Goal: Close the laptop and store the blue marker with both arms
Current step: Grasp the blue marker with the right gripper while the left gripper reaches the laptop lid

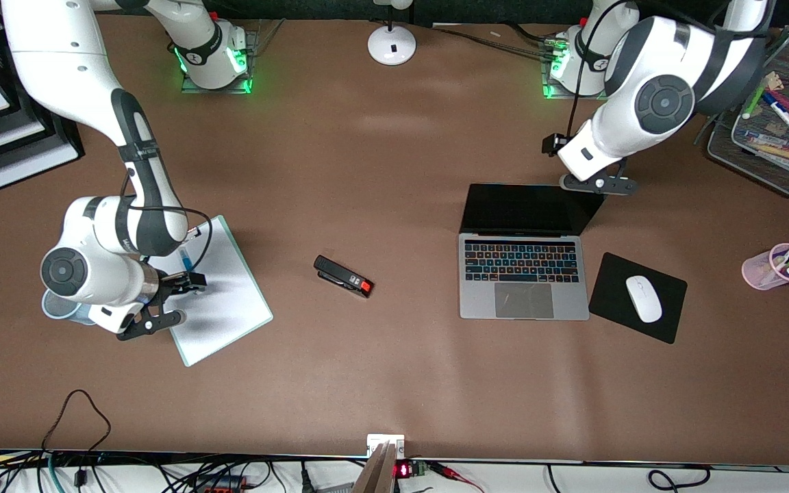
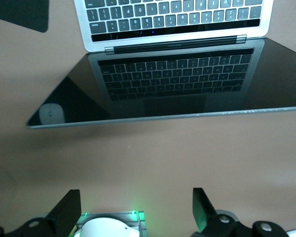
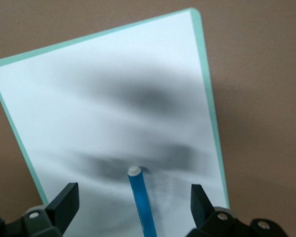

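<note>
The laptop (image 1: 523, 274) stands open, its black screen (image 1: 528, 209) tilted back toward the arm bases. My left gripper (image 1: 598, 183) hovers open and empty just past the screen's top edge. The left wrist view shows the screen (image 2: 177, 89) and keyboard (image 2: 172, 19), with the left gripper (image 2: 135, 210) clear of the lid. The blue marker (image 1: 185, 259) lies on a white, green-edged clipboard (image 1: 220, 294) toward the right arm's end. My right gripper (image 1: 174, 299) hangs open over it. In the right wrist view the marker (image 3: 140, 202) lies between the open fingers (image 3: 64, 202), untouched, on the clipboard (image 3: 113, 89).
A black stapler (image 1: 343, 276) lies mid-table. A white mouse (image 1: 643, 298) sits on a black mouse pad (image 1: 668, 322) beside the laptop. A pink cup (image 1: 777, 266) of markers and a mesh tray (image 1: 744, 147) stand at the left arm's end. A translucent cup (image 1: 55, 308) sits under the right arm.
</note>
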`<state>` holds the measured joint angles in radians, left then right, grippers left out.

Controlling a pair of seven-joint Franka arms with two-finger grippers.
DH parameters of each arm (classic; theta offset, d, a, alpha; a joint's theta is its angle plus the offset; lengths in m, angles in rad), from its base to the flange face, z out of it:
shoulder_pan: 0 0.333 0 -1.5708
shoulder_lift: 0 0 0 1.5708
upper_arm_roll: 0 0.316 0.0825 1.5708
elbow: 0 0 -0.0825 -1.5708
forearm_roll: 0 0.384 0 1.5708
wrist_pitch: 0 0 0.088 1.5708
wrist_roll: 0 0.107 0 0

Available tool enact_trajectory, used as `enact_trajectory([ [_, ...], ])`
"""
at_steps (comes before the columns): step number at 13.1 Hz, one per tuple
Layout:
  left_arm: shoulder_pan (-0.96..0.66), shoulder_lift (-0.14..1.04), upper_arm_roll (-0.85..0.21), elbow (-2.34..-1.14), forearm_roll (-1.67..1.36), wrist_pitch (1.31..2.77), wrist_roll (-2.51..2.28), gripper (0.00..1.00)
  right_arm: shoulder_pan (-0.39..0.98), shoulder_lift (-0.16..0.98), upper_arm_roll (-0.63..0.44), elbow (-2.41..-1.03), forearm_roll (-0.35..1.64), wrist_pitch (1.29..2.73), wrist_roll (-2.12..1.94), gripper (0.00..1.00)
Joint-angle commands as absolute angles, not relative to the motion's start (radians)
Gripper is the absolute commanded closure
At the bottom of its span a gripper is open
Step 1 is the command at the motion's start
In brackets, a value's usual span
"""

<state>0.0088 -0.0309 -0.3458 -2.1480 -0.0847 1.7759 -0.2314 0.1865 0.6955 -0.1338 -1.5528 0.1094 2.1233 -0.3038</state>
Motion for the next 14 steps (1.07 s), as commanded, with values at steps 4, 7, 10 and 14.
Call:
enact_trajectory([
  [4, 0.003, 0.024, -0.426, -2.168, -0.106, 1.864, -0.391, 0.0, 0.199, 0.722, -0.137, -1.548, 0.118, 2.123, -0.365, 0.09],
  [7, 0.002, 0.052, -0.426, -2.164, -0.104, 1.899, -0.394, 0.0, 0.198, 0.741, -0.137, -1.548, 0.12, 2.131, -0.368, 0.12],
  [10, 0.002, 0.074, -0.426, -2.158, -0.104, 1.928, -0.394, 0.0, 0.199, 0.756, -0.137, -1.546, 0.118, 2.137, -0.373, 0.16],
  [14, 0.005, 0.112, -0.425, -2.151, -0.103, 1.994, -0.394, 0.0, 0.199, 0.762, -0.135, -1.546, 0.118, 2.146, -0.37, 0.24],
])
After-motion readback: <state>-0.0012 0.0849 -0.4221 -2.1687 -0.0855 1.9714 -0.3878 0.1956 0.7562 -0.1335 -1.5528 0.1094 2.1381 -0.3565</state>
